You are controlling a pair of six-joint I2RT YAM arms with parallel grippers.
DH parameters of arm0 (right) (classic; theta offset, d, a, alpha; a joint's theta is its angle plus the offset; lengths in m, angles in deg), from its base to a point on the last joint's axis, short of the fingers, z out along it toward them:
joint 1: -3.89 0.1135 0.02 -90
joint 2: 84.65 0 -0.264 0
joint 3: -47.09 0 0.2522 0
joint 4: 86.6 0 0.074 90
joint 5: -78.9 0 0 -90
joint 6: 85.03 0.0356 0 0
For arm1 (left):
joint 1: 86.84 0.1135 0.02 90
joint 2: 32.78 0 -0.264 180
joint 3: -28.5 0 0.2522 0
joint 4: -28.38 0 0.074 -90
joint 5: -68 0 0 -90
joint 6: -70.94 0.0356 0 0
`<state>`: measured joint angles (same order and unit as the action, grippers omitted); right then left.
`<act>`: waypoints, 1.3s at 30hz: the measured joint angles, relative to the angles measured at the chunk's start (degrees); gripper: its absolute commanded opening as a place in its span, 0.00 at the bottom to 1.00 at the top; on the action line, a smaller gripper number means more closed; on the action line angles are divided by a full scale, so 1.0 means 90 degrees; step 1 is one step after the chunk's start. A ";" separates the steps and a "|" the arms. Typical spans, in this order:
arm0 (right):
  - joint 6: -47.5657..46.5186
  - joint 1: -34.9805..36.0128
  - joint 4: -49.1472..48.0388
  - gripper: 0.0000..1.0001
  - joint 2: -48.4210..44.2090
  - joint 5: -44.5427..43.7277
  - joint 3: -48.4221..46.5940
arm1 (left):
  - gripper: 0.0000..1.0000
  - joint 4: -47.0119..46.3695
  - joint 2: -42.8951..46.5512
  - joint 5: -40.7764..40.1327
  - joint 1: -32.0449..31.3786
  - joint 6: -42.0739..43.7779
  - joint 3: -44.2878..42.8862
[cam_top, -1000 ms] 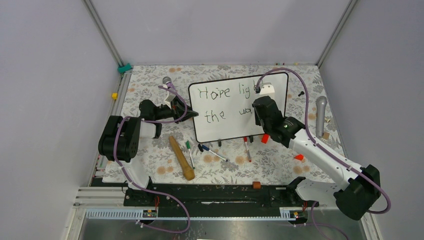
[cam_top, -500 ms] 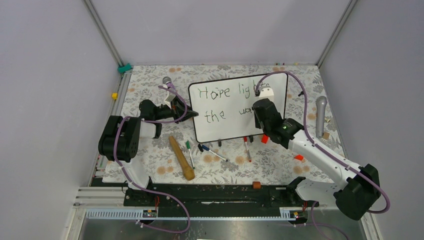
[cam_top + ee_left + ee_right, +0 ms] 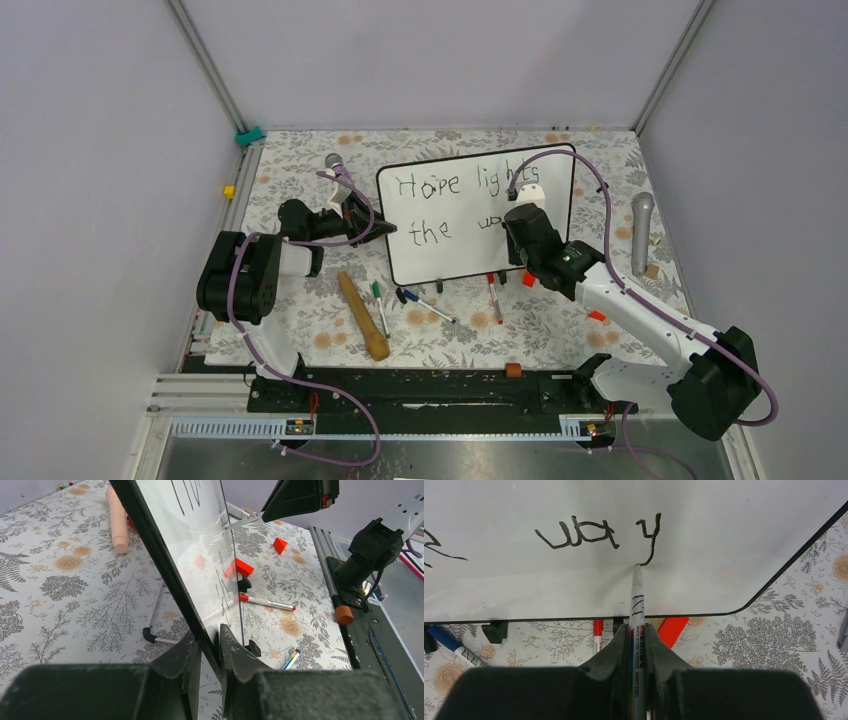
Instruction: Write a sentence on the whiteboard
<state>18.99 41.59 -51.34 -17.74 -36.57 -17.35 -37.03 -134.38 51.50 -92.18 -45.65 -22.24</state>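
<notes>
— Where's the whiteboard point(image 3: 465, 262)?
— Propped at a tilt in the middle of the floral surface point(image 3: 550, 335), the left fingers point(image 3: 240, 660) pinching its black side edge.
— And the sentence point(image 3: 430, 186)?
— Two lines on it. The right fingers point(image 3: 616, 650) clamp a marker point(image 3: 637, 605), its tip touching the tail of the final "y".

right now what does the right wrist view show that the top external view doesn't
Only the right wrist view: the tip of the marker at the tail of the y in "way", and the right tool clamped on that marker. Only the top external view: "Hope lights" on the upper line, the left tool at the left edge of the whiteboard, and a wooden roller; the right arm hides the y there. Both: the whiteboard and the start of "way".
</notes>
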 measured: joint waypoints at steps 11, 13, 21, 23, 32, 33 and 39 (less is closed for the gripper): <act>0.0000 -0.0007 -0.0007 0.00 -0.0362 0.0262 -0.0002 | 0.00 -0.0017 0.0000 0.0000 0.0000 0.0002 0.0000; 0.0000 -0.0007 -0.0012 0.00 -0.0612 0.0338 -0.0002 | 0.00 -0.0029 0.0000 0.0000 0.0000 0.0000 0.0000; -0.0017 -0.0024 0.0010 0.00 -0.1668 0.0471 -0.0002 | 0.00 -0.0010 -0.0197 0.0095 0.0002 -0.0260 -0.0255; -0.0029 -0.0024 0.0063 0.00 -0.1651 0.0318 -0.0010 | 0.00 0.0000 -0.0306 0.0126 0.0010 -0.0374 -0.0374; 0.0068 -0.0041 0.0367 0.00 -0.0954 -0.0328 -0.0029 | 0.00 0.0005 -0.0566 0.0197 0.0046 -0.0699 -0.0622; 0.0070 -0.0061 0.0364 0.00 -0.0913 -0.0372 -0.0029 | 0.00 0.0007 -0.0595 0.0199 0.0053 -0.0726 -0.0644; 0.0100 -0.0260 0.0316 0.00 -0.0593 -0.0508 -0.0095 | 0.00 0.0012 -0.0612 0.0199 0.0061 -0.0772 -0.0648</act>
<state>19.88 39.25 -48.50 -23.07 -41.14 -18.20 -36.92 -139.89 53.29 -91.64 -52.60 -28.07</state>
